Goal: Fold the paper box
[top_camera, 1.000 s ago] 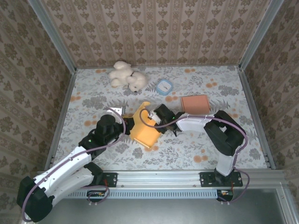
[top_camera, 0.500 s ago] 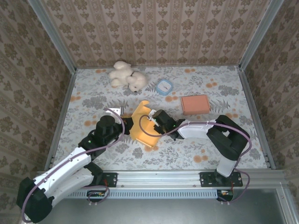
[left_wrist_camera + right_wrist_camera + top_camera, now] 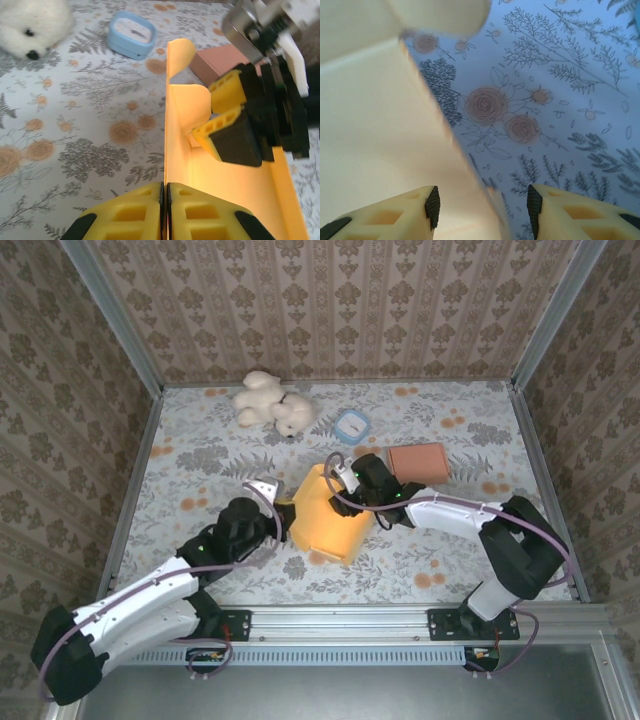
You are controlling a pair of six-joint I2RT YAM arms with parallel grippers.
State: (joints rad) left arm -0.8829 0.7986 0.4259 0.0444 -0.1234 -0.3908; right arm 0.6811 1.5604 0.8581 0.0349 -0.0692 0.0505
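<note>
I find the table [image 3: 200, 455] under a floral cloth, with the orange box [image 3: 325, 522] lying mid-table between the two arms. In the left wrist view, one wall of the box stands upright.

The left gripper [image 3: 164, 192] has its fingers pressed together on the near edge of that wall. The right gripper [image 3: 482, 205] has its fingers apart and astride a box edge, gripping nothing. In the left wrist view it sits inside the box by the rounded flaps.

Risks, in my judgement:
- The box is held at one point only. A push from the right gripper could swing it about that pinch or pull the thin wall out.
- If the right fingers close off the crease, the card may buckle rather than fold.
- The pink block [image 3: 418, 462] lies just beyond the right wrist, and a wide sweep could knock it.

Count:
- one table
- one box
- one plush [image 3: 270, 405]
- one pink block
- one blue case [image 3: 351, 426]
- two grippers
</note>
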